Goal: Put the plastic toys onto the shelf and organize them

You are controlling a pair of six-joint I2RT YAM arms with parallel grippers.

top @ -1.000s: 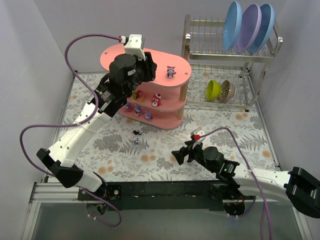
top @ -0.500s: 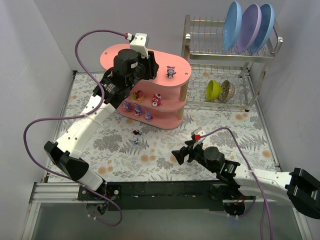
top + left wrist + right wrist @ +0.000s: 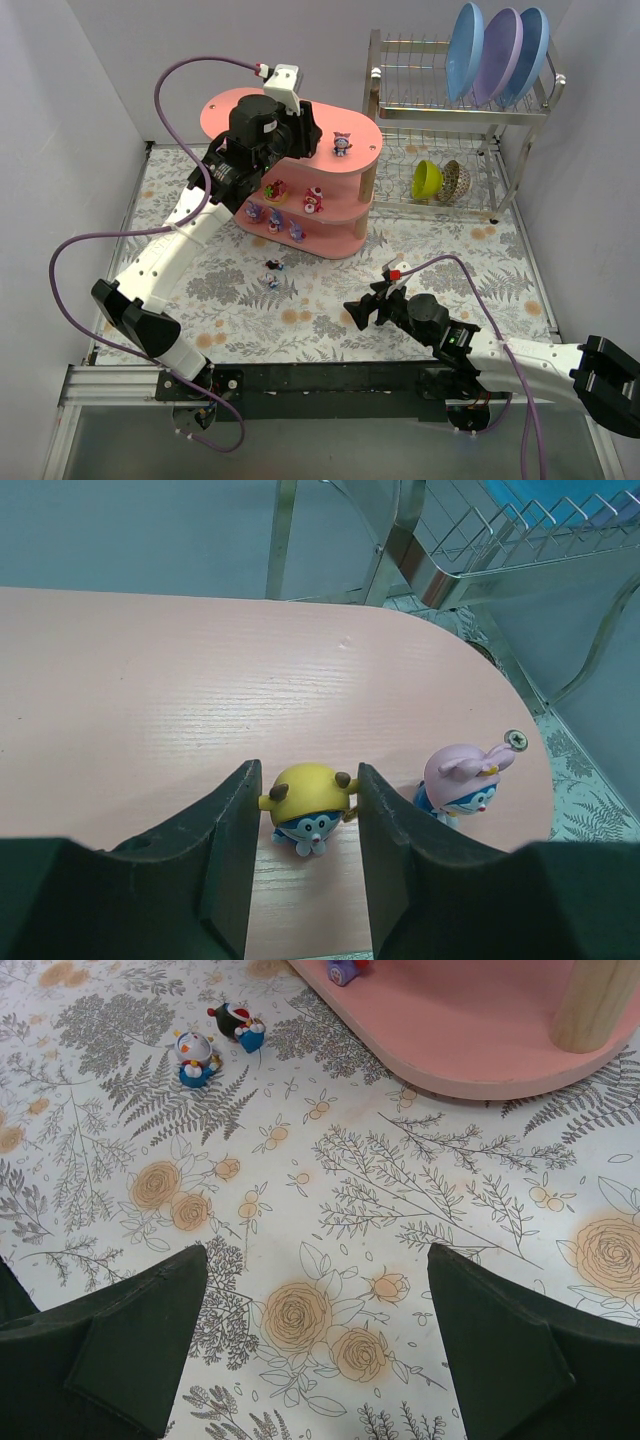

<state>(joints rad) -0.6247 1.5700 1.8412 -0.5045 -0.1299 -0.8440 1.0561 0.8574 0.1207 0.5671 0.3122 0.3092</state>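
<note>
Pink oval shelf with three levels and wooden posts (image 3: 222,108) is the biggest thing here. It stands at the back of the flower-print mat (image 3: 330,320), just beside the shiny metal wire rack (image 3: 440,105).

Next biggest are the two arms. The left arm's pincer (image 3: 305,776) has moved a little further across the top of the shelf in the last second, and now it hangs over the top level. Its two black fingers (image 3: 225,860) are pulled in narrow and squeeze a tiny toy with a yellow horned cap and a blue face (image 3: 305,810). I cannot tell if the toy's feet touch the pink board yet or hang just above it. Just beside it, at the round end of the top level, stands a tiny toy with a pink cap (image 3: 462,780). The right arm's pincer (image 3: 318,1280) has not moved at all. It is spread wide, holds nothing, and waits low over the mat in front of the shelf.

What does the move mean? I think the yellow-cap toy is about to be set down next to its pink friend, and the fingers only need to let go.

Two red and pink toys (image 3: 313,200) sit on the middle level and three small purple-blue toys (image 3: 275,220) on the bottom one. Two more are not put away. A small white and blue toy (image 3: 193,1058) and a small black toy with a red hat (image 3: 238,1022) lie close together on the mat, near the shelf's foot. They look like the next job.
</note>
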